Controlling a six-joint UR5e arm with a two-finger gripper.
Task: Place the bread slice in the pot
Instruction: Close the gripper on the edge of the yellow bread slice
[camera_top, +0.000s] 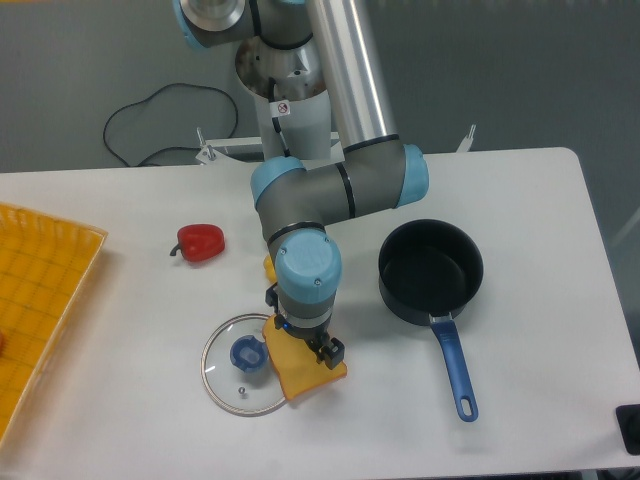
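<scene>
Here, a UR5e arm (340, 120) reaches down over a white table (520, 200), its blue-capped wrist (307, 270) hiding most of the gripper (318, 348) from the fixed camera above. Only a dark tip of the tool shows below the wrist, so whether its fingers are spread, pressed together or pinching anything cannot be told. The bread slice (300, 370) lies directly under the gripper, flat on the table, its yellow-orange face and darker crust edge showing just below and to the left of the dark tip, which overlaps its upper right part. Just left of the gripper sits a round glass lid (243, 363) with a blue knob (247, 354); the slice's left edge meets or overlaps the lid's rim. To the right of the gripper, apart from it, stands the pot (430, 270), black and open, its long blue handle (455, 370) pointing toward the near edge of the table. A red pepper (200, 241) rests to the gripper's upper left, farther back on the table. A small yellow object (269, 267) peeks out just behind the wrist. Far to the left, a yellow tray (45, 290) runs off the frame's edge.
</scene>
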